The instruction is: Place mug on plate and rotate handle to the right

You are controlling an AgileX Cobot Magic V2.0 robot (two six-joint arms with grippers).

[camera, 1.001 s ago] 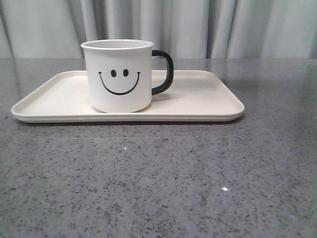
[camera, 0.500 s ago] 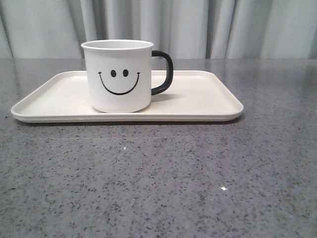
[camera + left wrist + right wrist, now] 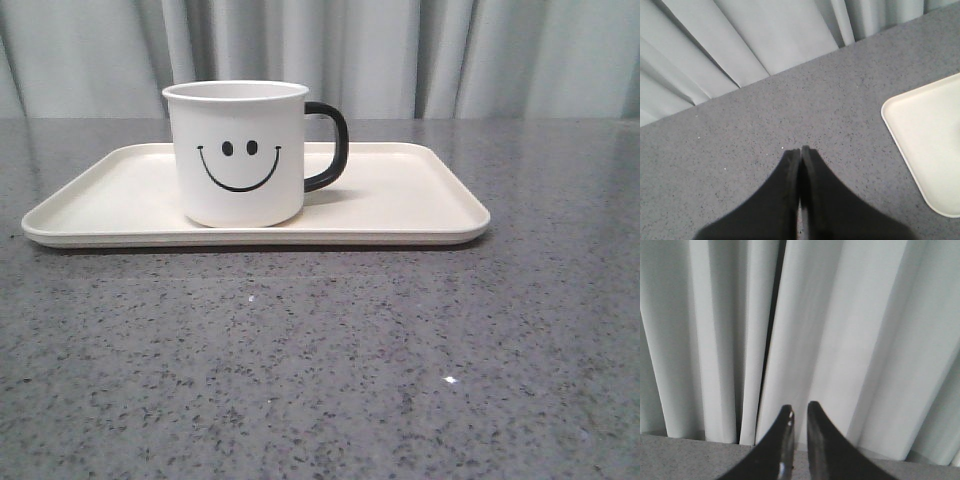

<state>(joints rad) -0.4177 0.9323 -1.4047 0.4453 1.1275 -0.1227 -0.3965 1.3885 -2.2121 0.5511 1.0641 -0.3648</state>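
The mug stands upright on the plate, left of centre, axis vertical; its handle points right – both steps appear done. Left gripper is closed and empty over the table, beside a plate corner; right gripper nearly closed, empty, facing the curtain. Risk: a returning arm could nudge the plate and shift the mug.

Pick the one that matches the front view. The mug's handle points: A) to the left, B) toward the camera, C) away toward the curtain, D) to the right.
D: the black handle sticks out from the right side of the mug, which stands on the plate.
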